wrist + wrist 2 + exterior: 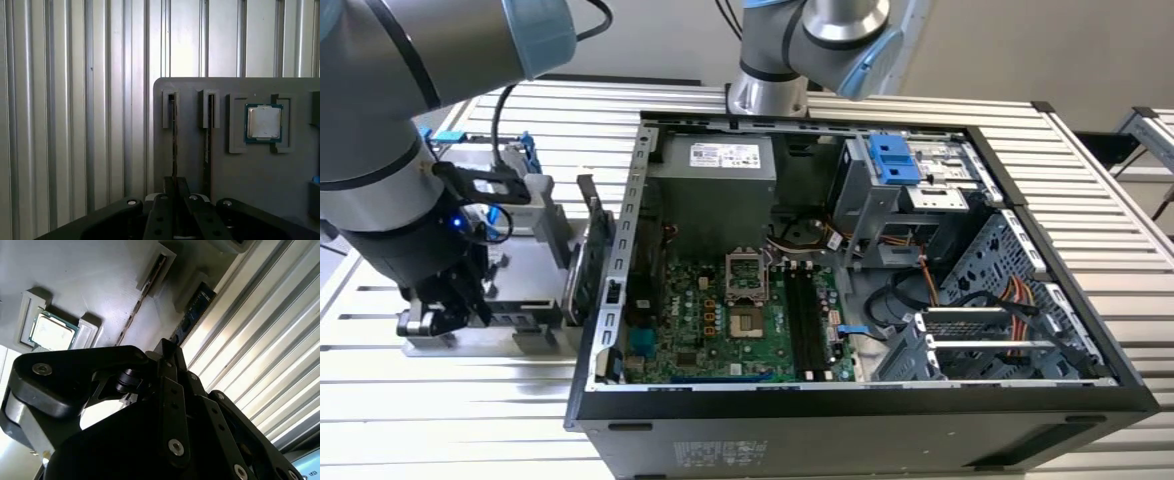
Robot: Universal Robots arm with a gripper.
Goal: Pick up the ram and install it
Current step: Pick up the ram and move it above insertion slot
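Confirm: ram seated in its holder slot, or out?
Out. The ram is on edge just above the outermost slot of the gray holder, with the gripper closed on it.

Two ram strips [173,130] [207,135], one processor chip [263,122], one gray holder tray [245,175], one open computer case [854,405].

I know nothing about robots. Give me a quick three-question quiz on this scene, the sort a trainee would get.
1. True or false: the tool is inside the open computer case.
2. In the first wrist view, what lies in the square pocket of the grey holder? A) a screw B) a processor chip C) a fan
3. Fill in: the ram in the tool is held on edge just above a ___ of the holder.

Key: 1 false, as the tool is at the holder, on the exterior view's left of the case. 2 B. 3 slot.
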